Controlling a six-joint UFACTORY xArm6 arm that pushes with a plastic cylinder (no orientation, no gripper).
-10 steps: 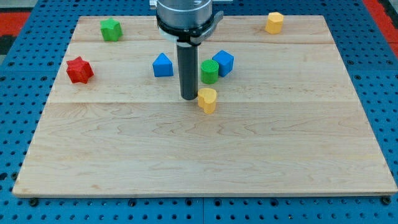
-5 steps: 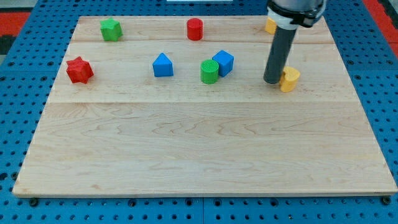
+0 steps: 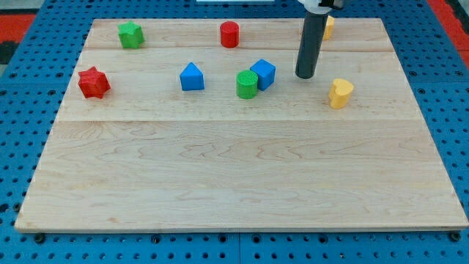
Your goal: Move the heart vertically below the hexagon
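My tip (image 3: 305,76) rests on the wooden board (image 3: 234,183), on the view's right side and up near the top. It is just a straight dark rod, so it has no hand to open or close, and it holds nothing.

The yellow heart (image 3: 340,93) sits a little to the right of my tip and a bit lower. They are near each other but not touching. The yellow hexagon (image 3: 327,26) is close to the top edge of the board, and my rod hides part of it. The heart lies lower down the board than the hexagon and a tiny bit more to the right.

To the left of my tip is the blue cube (image 3: 263,74), and the green cylinder (image 3: 247,84) is right beside the cube, touching it or almost. Further left is the blue triangle block (image 3: 192,77). The red star (image 3: 94,82) is near the left edge. The green star (image 3: 130,34) and the red cylinder (image 3: 230,34) are close to the top edge.

The whole lower half of the board is bare wood, all the way to the bottom edge. There is bare wood to the right of the heart too, up to the right edge.
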